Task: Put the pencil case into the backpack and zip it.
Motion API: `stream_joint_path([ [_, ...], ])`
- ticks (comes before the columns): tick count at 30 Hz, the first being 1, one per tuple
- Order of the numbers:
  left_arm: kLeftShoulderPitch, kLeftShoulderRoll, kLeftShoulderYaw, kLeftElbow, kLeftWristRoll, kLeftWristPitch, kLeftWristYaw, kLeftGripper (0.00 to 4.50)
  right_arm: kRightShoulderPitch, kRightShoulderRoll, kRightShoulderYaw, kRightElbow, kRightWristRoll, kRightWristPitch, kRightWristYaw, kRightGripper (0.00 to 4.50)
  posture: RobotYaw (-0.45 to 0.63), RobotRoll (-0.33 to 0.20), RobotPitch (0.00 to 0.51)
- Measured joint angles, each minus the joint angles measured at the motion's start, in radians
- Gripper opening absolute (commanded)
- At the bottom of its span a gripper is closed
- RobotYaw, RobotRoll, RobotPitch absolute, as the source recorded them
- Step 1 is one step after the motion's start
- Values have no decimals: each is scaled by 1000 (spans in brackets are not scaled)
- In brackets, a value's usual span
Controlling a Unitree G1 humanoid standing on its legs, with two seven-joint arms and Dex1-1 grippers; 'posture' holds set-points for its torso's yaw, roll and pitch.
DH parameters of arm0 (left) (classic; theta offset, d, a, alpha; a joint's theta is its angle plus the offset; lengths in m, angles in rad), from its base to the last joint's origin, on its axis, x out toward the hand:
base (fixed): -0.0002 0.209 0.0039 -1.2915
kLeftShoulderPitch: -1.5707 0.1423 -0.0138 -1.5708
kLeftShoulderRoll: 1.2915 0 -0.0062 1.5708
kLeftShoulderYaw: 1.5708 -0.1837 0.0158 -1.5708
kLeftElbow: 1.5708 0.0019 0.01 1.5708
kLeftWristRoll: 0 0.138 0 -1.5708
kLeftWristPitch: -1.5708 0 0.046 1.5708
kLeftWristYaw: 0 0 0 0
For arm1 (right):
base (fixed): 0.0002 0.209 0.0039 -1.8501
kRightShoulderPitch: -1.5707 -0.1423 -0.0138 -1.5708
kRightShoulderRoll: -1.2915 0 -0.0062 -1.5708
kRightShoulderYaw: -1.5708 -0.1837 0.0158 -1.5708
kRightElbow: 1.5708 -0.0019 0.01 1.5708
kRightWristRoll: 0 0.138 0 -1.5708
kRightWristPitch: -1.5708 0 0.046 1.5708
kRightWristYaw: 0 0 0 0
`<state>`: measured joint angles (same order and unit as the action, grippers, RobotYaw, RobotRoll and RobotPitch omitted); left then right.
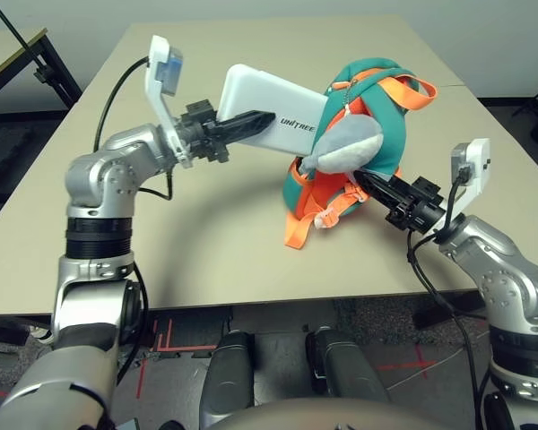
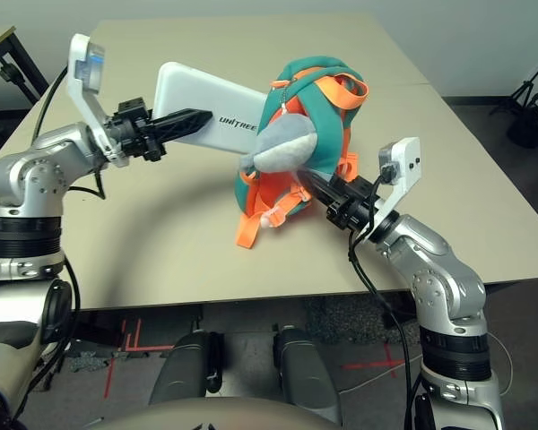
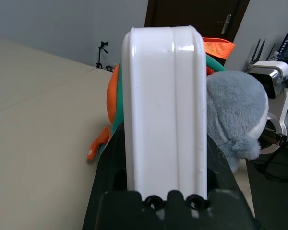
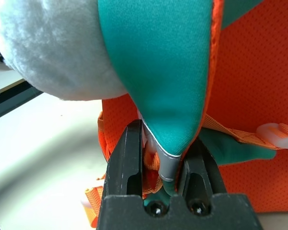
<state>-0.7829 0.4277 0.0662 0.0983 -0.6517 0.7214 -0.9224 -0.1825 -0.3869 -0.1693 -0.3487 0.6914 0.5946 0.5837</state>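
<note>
Head views: left gripper (image 1: 251, 121) has its fingers clamped on the flat faces of the pencil case (image 1: 269, 112), carried in the air with its far end touching the upper side of the backpack (image 1: 363, 125). Backpack stands near the middle of the tabletop (image 1: 206, 251), toward the right edge; grey plush toy (image 1: 345, 143) hangs on its near face.
Head views, right side: right gripper (image 2: 327, 193) reaches in low behind the plush toy; its fingertips are hidden there.
Left wrist view: case (image 3: 164, 105) seen end-on, pinched between the two black fingers (image 3: 108, 177); plush toy (image 3: 235, 115) just beside it. No opening is visible ahead of the case.
Right wrist view: right fingers (image 4: 127, 163) nip a teal fabric edge with silver trim (image 4: 165, 158) of the backpack (image 4: 240, 96). This settles the hold that the head views hide.
Risk 1: case may butt against closed fabric or the plush toy rather than enter; cause, the mouth is not seen held open.
Risk 2: a push from the case could tip the backpack or pull the thin fabric edge out of the right fingers.
Risk 3: case may pivot in the clamp, being gripped near one end only.
</note>
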Motion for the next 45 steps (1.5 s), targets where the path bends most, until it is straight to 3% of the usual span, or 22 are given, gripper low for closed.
stream_joint_path([
  [10,-2,-49,-20,0,64,-38,5,1331,0,-6,-5,2,-4,0,-10,697,-138,0,81],
  [17,-2,-42,-19,-7,66,-34,5,1330,-1,-8,-4,2,-4,0,-10,697,-132,0,79],
  [22,1,22,-11,-63,55,15,-6,1330,-3,-9,3,4,-4,0,-5,697,-123,0,83],
  [27,18,150,7,-166,19,93,-27,1330,-8,-10,12,8,-4,0,16,697,-103,0,88],
  [33,44,252,66,-255,-36,170,-23,1330,-28,-18,29,37,-4,-1,36,696,-86,0,86],
  [45,63,350,142,-327,-94,221,9,1330,-58,-26,40,74,-7,-8,63,696,-68,0,79],
])
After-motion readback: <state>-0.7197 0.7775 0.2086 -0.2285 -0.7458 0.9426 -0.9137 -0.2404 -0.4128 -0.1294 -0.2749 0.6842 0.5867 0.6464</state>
